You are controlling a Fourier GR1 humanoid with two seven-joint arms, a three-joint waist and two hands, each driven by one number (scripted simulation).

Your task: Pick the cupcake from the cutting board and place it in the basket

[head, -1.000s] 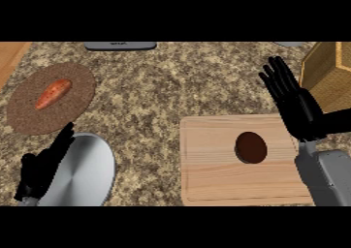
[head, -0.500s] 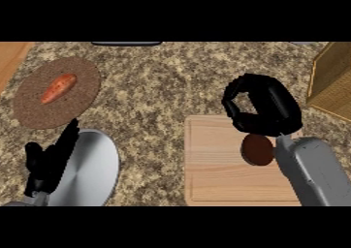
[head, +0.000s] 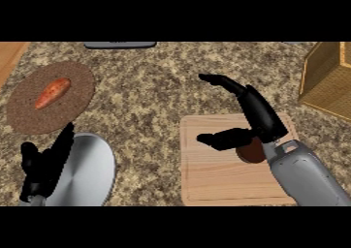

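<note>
- Two black hands show over the speckled stone worktop [head: 157, 92], each on a grey forearm rising from the lower edge
- The right hand [head: 259, 116] hangs above the wooden cutting board [head: 214, 179]; its fingers [head: 225, 83] bend over to the left and its thumb [head: 225, 139] juts out to the left, so the hand is released and grasps nothing
- The cupcake [head: 250, 152], a dark brown round shape, sits on the cutting board's upper right part, just under the right hand's wrist and partly hidden by it; whether the hand touches it cannot be told
- The cutting board lies flat in the lower right of the view, its long sides running away from the robot
- The woven basket [head: 328, 77] stands at the right edge, beyond the board's far right corner and apart from it; only part of it is in view
- The left hand [head: 42, 164] rests at the lower left, fingers straight and pointing up, holding nothing; it overlaps the left rim of a round silver plate [head: 89, 169]
- A round brown mat [head: 31, 114] lies at the far left with an orange carrot [head: 52, 93] on its upper half
- A dark flat object [head: 119, 45] is cut off by the top edge of the view
</note>
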